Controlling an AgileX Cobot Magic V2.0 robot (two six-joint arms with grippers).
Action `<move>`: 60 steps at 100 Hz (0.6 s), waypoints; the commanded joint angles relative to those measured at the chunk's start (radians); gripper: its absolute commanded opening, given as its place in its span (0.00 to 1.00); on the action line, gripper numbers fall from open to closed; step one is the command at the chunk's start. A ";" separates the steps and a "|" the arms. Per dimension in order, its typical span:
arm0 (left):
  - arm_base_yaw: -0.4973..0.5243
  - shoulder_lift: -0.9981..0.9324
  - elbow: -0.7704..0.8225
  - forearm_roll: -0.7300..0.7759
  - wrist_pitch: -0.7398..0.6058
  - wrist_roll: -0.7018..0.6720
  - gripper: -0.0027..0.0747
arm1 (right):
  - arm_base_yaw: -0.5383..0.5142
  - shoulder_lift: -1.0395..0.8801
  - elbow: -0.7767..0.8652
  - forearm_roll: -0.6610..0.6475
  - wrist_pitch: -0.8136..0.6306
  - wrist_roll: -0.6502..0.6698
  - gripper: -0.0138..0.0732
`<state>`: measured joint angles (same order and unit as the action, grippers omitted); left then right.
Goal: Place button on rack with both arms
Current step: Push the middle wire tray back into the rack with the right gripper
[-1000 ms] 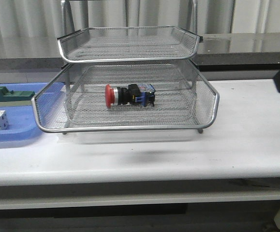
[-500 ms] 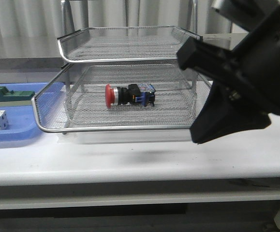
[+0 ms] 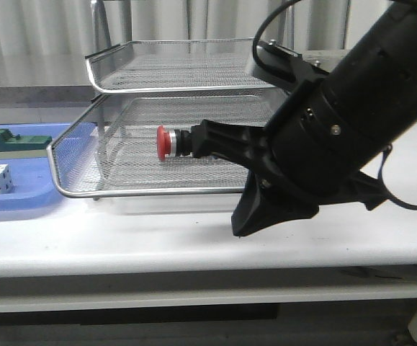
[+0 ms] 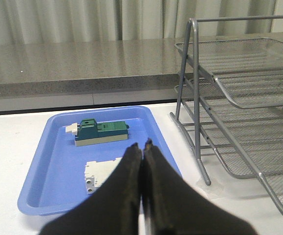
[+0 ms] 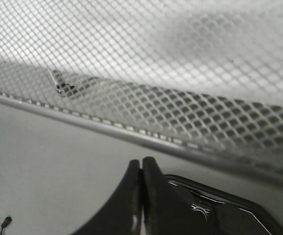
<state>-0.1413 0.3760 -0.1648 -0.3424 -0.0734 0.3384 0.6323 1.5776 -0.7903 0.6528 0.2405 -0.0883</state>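
Note:
The button [image 3: 165, 142] lies on its side in the lower tier of the wire rack [image 3: 194, 191], red cap to the left; my right arm hides its body. That arm fills the right of the front view, its gripper [image 3: 240, 231] pointing down in front of the rack's front rim. In the right wrist view this gripper [image 5: 141, 160] is shut and empty, just off the rack's rim [image 5: 107, 128]. My left gripper [image 4: 142, 145] is shut with nothing in it, above the blue tray [image 4: 48, 166], left of the rack [image 4: 229, 98].
The blue tray [image 3: 21, 198] sits left of the rack and holds a green block [image 4: 102, 133] and a white block [image 4: 99, 174]. A grey counter and curtains stand behind the white table.
My right arm has swung in from the right edge and moved left across the front of the rack, now covering the button's body. The button has not moved.

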 commanded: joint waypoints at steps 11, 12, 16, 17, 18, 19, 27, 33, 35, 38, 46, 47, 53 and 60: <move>0.000 0.004 -0.030 -0.007 -0.076 -0.011 0.01 | -0.001 0.030 -0.083 0.011 -0.060 -0.016 0.08; 0.000 0.004 -0.030 -0.007 -0.076 -0.011 0.01 | -0.001 0.032 -0.087 0.011 -0.062 -0.016 0.08; 0.000 0.004 -0.030 -0.007 -0.076 -0.011 0.01 | -0.001 0.044 -0.099 0.005 -0.067 -0.016 0.08; 0.000 0.004 -0.030 -0.007 -0.076 -0.011 0.01 | -0.001 0.048 -0.106 0.003 -0.068 -0.016 0.08; 0.000 0.004 -0.030 -0.007 -0.076 -0.011 0.01 | -0.001 0.052 -0.111 0.000 -0.070 -0.016 0.08; 0.000 0.004 -0.030 -0.007 -0.076 -0.011 0.01 | -0.001 0.052 -0.111 0.000 -0.071 -0.016 0.08; 0.000 0.004 -0.030 -0.007 -0.076 -0.011 0.01 | -0.001 0.073 -0.140 -0.012 -0.081 -0.017 0.08; 0.000 0.004 -0.030 -0.007 -0.076 -0.011 0.01 | -0.003 0.086 -0.158 -0.021 -0.095 -0.017 0.08; 0.000 0.004 -0.030 -0.007 -0.076 -0.011 0.01 | -0.003 0.090 -0.166 -0.024 -0.097 -0.017 0.08; 0.000 0.004 -0.030 -0.007 -0.076 -0.011 0.01 | -0.005 0.097 -0.179 -0.030 -0.101 -0.017 0.08; 0.000 0.004 -0.030 -0.007 -0.076 -0.011 0.01 | -0.010 0.117 -0.205 -0.056 -0.118 -0.017 0.08; 0.000 0.004 -0.030 -0.007 -0.076 -0.011 0.01 | -0.010 0.121 -0.210 -0.061 -0.121 -0.017 0.08; 0.000 0.004 -0.030 -0.007 -0.076 -0.011 0.01 | -0.017 0.141 -0.239 -0.072 -0.128 -0.017 0.08; 0.000 0.004 -0.030 -0.007 -0.076 -0.011 0.01 | -0.025 0.161 -0.263 -0.085 -0.128 -0.017 0.08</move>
<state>-0.1413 0.3760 -0.1648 -0.3424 -0.0734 0.3384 0.6232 1.7584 -0.9955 0.5908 0.1785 -0.0892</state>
